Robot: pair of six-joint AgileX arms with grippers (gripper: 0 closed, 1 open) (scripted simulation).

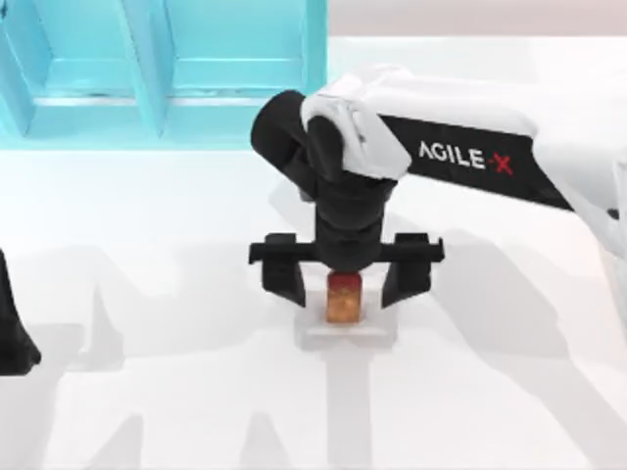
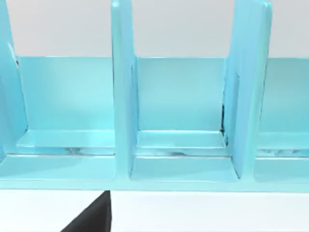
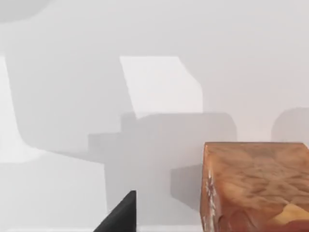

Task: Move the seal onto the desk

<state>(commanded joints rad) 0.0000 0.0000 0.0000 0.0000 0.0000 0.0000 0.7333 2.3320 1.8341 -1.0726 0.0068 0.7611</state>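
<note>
The seal point(image 1: 344, 300), a small amber block with a dark red top, stands upright on the white desk point(image 1: 176, 392) near the middle. My right gripper point(image 1: 343, 292) hangs just above it, open, with one black finger on each side and clear gaps to the seal. In the right wrist view the seal's amber body point(image 3: 256, 188) looms close, with one black fingertip point(image 3: 120, 216) well apart from it. My left arm point(image 1: 14, 333) is parked at the left edge of the table.
A light blue shelf unit point(image 1: 167, 69) with open compartments point(image 2: 181, 111) runs along the far left of the table. A small pale patch of light lies on the desk by the seal. Open tabletop surrounds the seal in front and to both sides.
</note>
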